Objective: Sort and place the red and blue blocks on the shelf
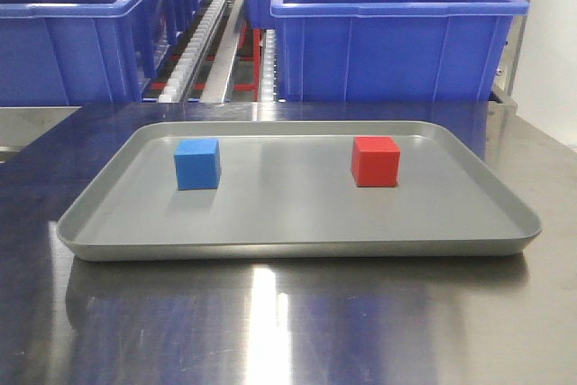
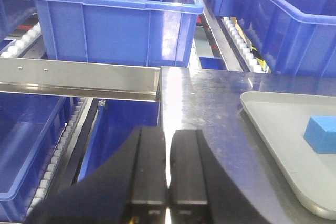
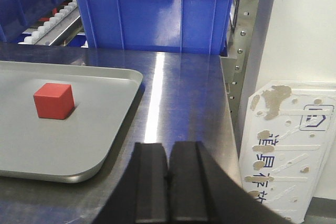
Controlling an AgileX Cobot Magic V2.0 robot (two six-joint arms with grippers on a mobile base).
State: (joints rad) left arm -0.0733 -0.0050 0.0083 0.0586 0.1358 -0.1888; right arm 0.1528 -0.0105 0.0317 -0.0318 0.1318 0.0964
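Right wrist-mounted | red block (image 3: pixel 53 100) left-ahead of closed right gripper (image 3: pixel 168 151)

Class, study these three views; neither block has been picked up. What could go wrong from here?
Both the left tool and right tool are shut; unless opened, one could shove the blue block or red block across the tray.
The tray's raised rim lies between each tool and its block; a low approach might snag it.
The blue bins look alike, so missorting is possible.
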